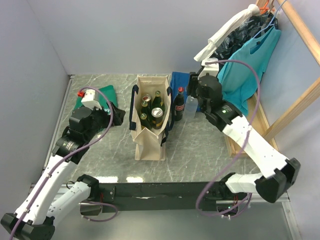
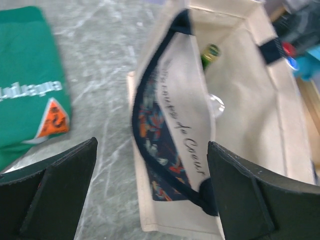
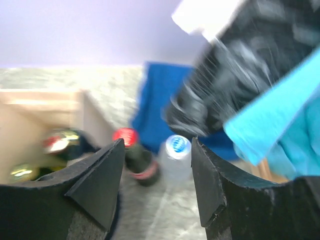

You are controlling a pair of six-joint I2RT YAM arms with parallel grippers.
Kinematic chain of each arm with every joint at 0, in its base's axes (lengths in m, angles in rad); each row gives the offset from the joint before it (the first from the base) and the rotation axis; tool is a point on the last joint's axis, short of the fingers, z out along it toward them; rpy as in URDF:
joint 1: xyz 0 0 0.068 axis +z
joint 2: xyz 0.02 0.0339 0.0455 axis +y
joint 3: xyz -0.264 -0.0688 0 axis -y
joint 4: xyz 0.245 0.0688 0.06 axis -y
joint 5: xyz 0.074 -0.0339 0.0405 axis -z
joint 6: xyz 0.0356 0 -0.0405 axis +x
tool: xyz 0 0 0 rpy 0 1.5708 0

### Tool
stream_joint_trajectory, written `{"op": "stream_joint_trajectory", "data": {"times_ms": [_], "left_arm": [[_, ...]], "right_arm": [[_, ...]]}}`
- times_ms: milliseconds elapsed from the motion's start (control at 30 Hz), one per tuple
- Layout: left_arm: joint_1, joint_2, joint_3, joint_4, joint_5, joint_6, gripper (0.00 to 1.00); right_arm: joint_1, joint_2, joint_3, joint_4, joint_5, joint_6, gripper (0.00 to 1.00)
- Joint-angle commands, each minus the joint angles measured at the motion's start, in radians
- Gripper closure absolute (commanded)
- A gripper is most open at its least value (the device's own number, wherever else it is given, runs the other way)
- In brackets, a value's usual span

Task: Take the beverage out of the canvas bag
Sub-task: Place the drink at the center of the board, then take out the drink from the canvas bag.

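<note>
A fixed camera looks down from behind the table's (image 1: 200, 145) near edge; both wrist cameras look closely past their fingers (image 2: 55, 195), the left one at the canvas bag (image 1: 150, 147).

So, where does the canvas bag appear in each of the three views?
Top external: the canvas bag stands open at the centre of the picture.
Left wrist: the bag fills the middle and right, its printed side towards the camera.
Right wrist: only a blurred part of it, at the left edge.
Shared landmark: the bottles inside it.

The canvas bag (image 1: 150, 145) is crowded with bottles (image 1: 156, 114); its right side is blocked by a cola bottle (image 1: 179, 104); open worktop (image 1: 122, 145) is found leftward.
</note>
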Motion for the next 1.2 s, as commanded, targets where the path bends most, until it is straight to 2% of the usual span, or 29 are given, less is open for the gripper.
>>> {"op": "stream_joint_trajectory", "data": {"times_ms": [0, 100, 267, 400, 600, 667, 800, 933, 1167], "left_arm": [[0.003, 0.035, 0.02, 0.068, 0.216, 0.058, 0.04], [0.003, 0.073, 0.029, 0.065, 0.319, 0.091, 0.04], [0.002, 0.158, 0.065, -0.025, 0.402, 0.128, 0.02], [0.0, 0.159, 0.056, -0.059, 0.403, 0.132, 0.01], [-0.006, 0.144, 0.032, -0.127, 0.422, 0.129, 0.01], [-0.008, 0.132, 0.028, -0.134, 0.46, 0.118, 0.03], [-0.011, 0.112, 0.022, -0.173, 0.425, 0.096, 0.05], [-0.012, 0.112, 0.031, -0.19, 0.451, 0.096, 0.06], [-0.014, 0.113, 0.035, -0.213, 0.475, 0.087, 0.08]], "right_arm": [[0.069, -0.031, 0.13, -0.066, -0.084, -0.078, 0.37], [0.131, -0.005, 0.187, -0.098, -0.189, -0.086, 0.37], [0.2, 0.097, 0.268, -0.143, -0.247, -0.086, 0.37], [0.232, 0.146, 0.284, -0.157, -0.259, -0.086, 0.38], [0.24, 0.17, 0.287, -0.172, -0.371, -0.055, 0.38], [0.246, 0.169, 0.279, -0.19, -0.398, -0.048, 0.39], [0.264, 0.164, 0.261, -0.229, -0.467, -0.031, 0.39], [0.312, 0.16, 0.259, -0.287, -0.504, -0.005, 0.4], [0.381, 0.184, 0.236, -0.342, -0.492, 0.024, 0.41]]}}
